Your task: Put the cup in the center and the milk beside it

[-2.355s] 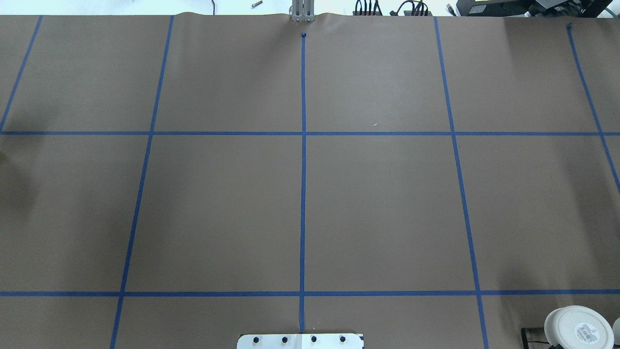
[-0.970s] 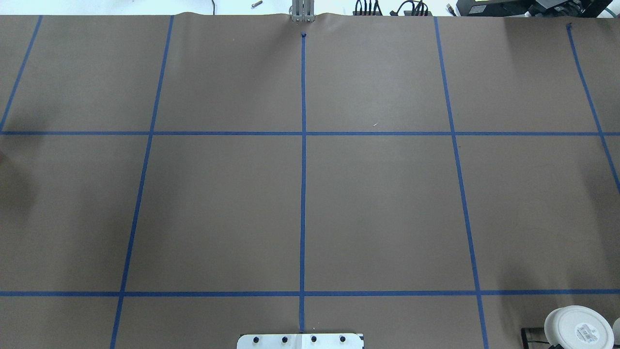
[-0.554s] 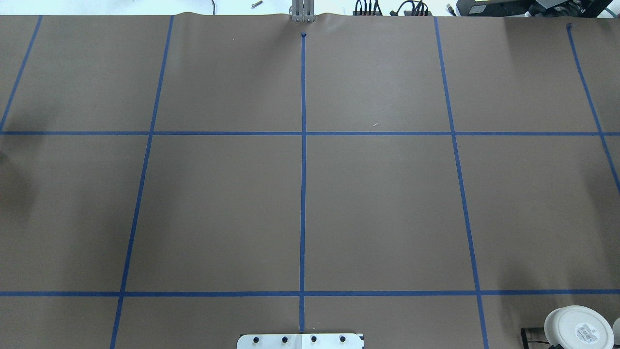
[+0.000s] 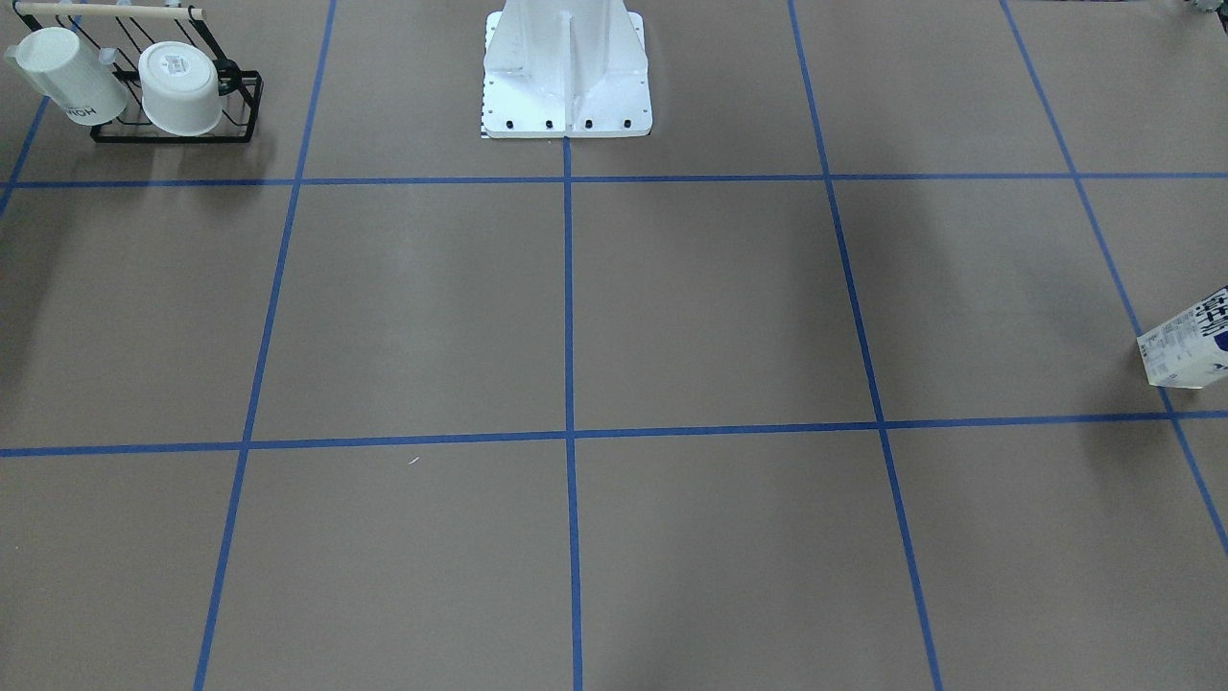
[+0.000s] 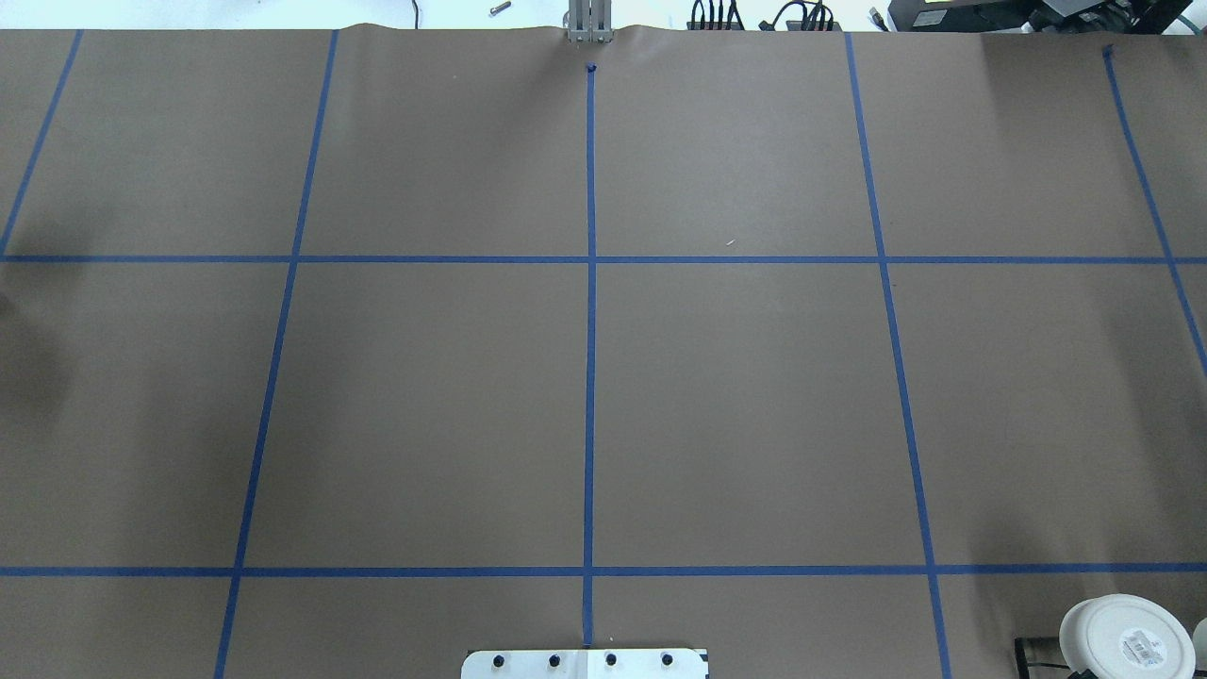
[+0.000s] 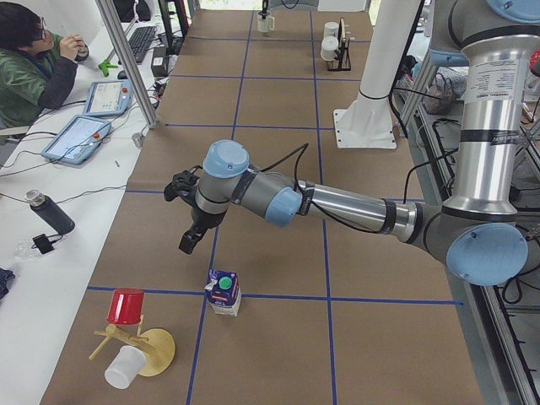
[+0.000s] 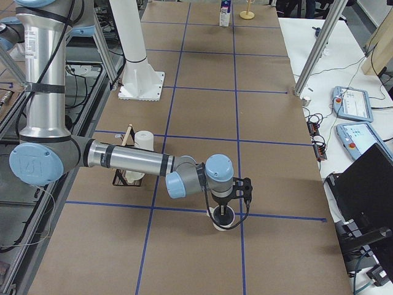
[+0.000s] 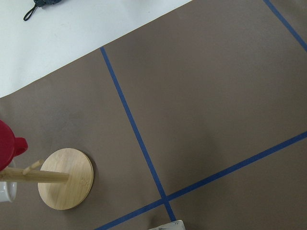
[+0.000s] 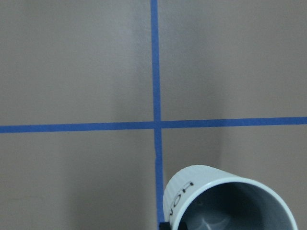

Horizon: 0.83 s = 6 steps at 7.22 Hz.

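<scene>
The cup is white with a dark grey inside and "HOME" lettering, and sits close under the right wrist camera. In the exterior right view my right gripper is down at the cup, near a blue tape crossing; it is closed on the cup. The milk stands upright on a tape line and also shows in the front-facing view. My left gripper hovers above and beyond it; I cannot tell its state. The center is bare.
A black rack near the robot's right holds a taller HOME mug and a wide white cup. A wooden mug tree with a red cup stands by the milk. The robot base stands at the table's edge.
Nothing on the table has moved in the overhead view. Only the shadow at the right edge has shifted slightly.
</scene>
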{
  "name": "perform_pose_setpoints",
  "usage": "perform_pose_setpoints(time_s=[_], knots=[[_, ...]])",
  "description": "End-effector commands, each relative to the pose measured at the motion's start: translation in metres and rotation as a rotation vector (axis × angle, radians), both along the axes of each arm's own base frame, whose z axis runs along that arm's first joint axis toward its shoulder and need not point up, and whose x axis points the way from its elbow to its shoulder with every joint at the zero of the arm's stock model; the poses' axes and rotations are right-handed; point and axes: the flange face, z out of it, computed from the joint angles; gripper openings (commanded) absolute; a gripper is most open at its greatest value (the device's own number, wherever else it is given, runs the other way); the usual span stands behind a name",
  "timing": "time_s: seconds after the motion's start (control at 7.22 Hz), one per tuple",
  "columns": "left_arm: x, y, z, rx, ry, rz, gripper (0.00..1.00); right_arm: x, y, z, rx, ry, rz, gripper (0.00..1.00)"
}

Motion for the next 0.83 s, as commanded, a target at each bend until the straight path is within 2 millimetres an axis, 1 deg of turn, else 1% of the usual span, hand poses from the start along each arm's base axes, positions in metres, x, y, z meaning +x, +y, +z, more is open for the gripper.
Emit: perform_pose_setpoints(time_s=[0.0, 0.14, 0.28, 0.42, 0.55, 0.69], knots=[[0.0, 0.001, 0.001, -0.002, 0.0, 0.0, 0.98, -0.002, -0.018, -0.087, -0.067, -0.054, 0.141, 0.0], [0.0, 0.006, 0.006, -0.009, -0.001, 0.002, 0.98, -0.021, -0.025, -0.125, -0.123, -0.108, 0.219, 0.0], [0.0, 0.013, 0.013, 0.008, 0.0, 0.0, 0.98, -0.055, -0.031, -0.172, -0.194, -0.161, 0.299, 0.0], [-0.001, 0.016, 0.013, 0.022, 0.008, -0.011, 0.98, -0.097, -0.046, -0.211, -0.273, -0.202, 0.372, 0.0], [0.0, 0.015, 0.011, 0.005, 0.02, -0.032, 0.98, -0.143, -0.056, -0.239, -0.311, -0.206, 0.421, 0.0], [0.002, 0.016, 0.008, -0.032, 0.065, -0.056, 1.0, -0.186, -0.064, -0.272, -0.352, -0.22, 0.465, 0.0]])
